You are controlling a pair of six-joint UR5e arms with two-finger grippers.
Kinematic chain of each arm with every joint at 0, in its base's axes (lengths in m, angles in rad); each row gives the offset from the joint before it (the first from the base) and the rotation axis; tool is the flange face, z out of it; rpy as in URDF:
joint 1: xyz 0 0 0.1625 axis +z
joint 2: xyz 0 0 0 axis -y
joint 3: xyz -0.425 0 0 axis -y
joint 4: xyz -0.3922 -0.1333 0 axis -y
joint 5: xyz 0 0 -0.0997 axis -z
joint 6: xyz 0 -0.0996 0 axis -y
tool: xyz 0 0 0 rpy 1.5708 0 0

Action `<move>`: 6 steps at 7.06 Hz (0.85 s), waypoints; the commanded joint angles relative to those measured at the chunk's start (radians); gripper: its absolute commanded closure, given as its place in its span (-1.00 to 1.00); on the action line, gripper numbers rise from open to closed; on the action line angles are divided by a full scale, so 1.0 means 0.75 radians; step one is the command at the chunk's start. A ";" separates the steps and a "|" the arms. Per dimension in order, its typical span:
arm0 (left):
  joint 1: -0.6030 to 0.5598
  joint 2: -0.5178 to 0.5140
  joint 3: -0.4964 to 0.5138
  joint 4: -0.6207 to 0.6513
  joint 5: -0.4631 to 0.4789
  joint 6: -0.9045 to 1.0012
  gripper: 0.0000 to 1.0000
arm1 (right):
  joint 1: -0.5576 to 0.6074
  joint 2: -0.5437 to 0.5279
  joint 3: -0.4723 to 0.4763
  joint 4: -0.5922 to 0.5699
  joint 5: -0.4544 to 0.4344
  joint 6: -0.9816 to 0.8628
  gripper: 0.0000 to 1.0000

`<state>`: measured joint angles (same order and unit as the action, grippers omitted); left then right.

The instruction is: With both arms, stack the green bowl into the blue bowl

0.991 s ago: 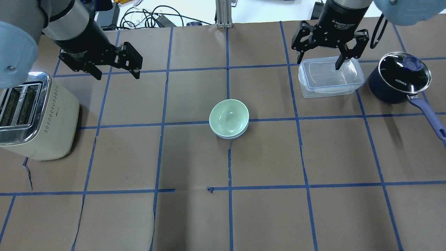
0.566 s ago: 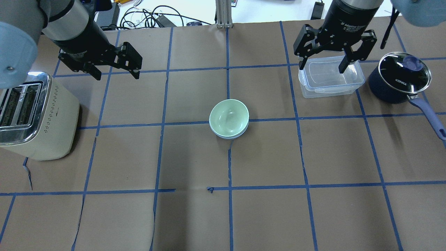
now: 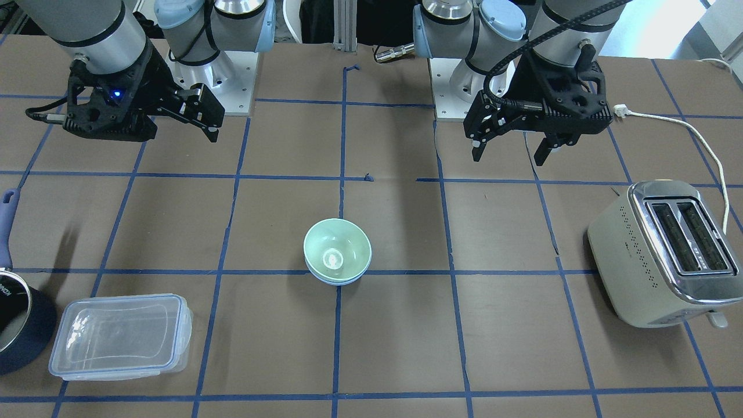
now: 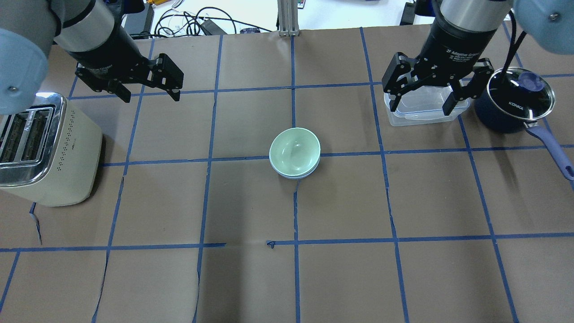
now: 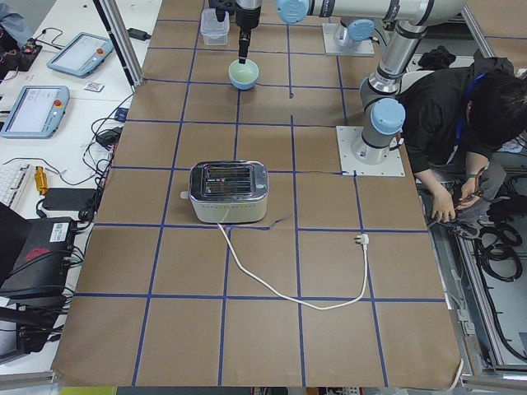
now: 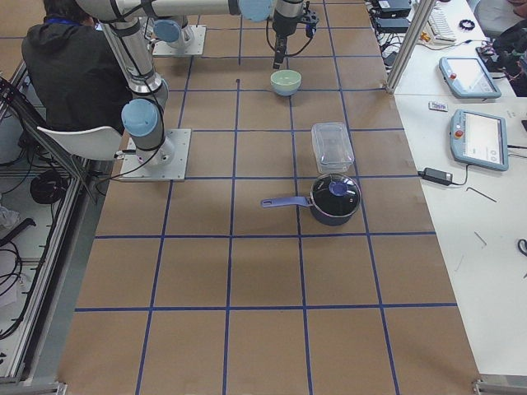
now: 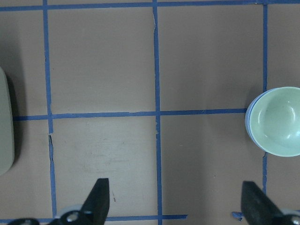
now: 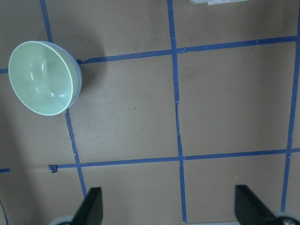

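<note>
The green bowl (image 4: 294, 150) sits nested inside the blue bowl (image 4: 295, 176) at the table's centre. Only the blue bowl's rim shows under it. The stack also shows in the front view (image 3: 336, 249), the left wrist view (image 7: 279, 122) and the right wrist view (image 8: 41, 77). My left gripper (image 4: 151, 95) is open and empty, raised to the far left of the bowls. My right gripper (image 4: 420, 109) is open and empty, raised to the far right of the bowls, above bare table. Neither gripper touches the bowls.
A cream toaster (image 4: 49, 148) stands at the left edge, its cord (image 3: 696, 125) trailing behind it. A clear plastic container (image 3: 119, 334) and a navy pot with a glass lid (image 4: 515, 96) stand at the right. An operator (image 5: 461, 107) bends beside the table.
My right gripper has moved back toward the near side, over bare table, still open. The left gripper and the stacked bowls have not moved.
</note>
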<state>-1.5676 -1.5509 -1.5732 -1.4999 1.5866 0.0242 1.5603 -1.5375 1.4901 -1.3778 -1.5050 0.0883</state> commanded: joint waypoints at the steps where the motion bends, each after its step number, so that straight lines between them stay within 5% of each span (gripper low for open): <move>1: 0.000 0.000 0.003 0.000 -0.001 -0.004 -1.00 | -0.002 -0.006 0.001 0.053 -0.128 0.027 -1.00; 6: 0.000 0.002 0.001 0.000 -0.001 -0.004 -1.00 | -0.002 -0.006 0.001 -0.014 -0.125 0.030 -1.00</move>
<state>-1.5684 -1.5498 -1.5733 -1.5009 1.5871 0.0215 1.5590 -1.5416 1.4911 -1.3679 -1.5981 0.1100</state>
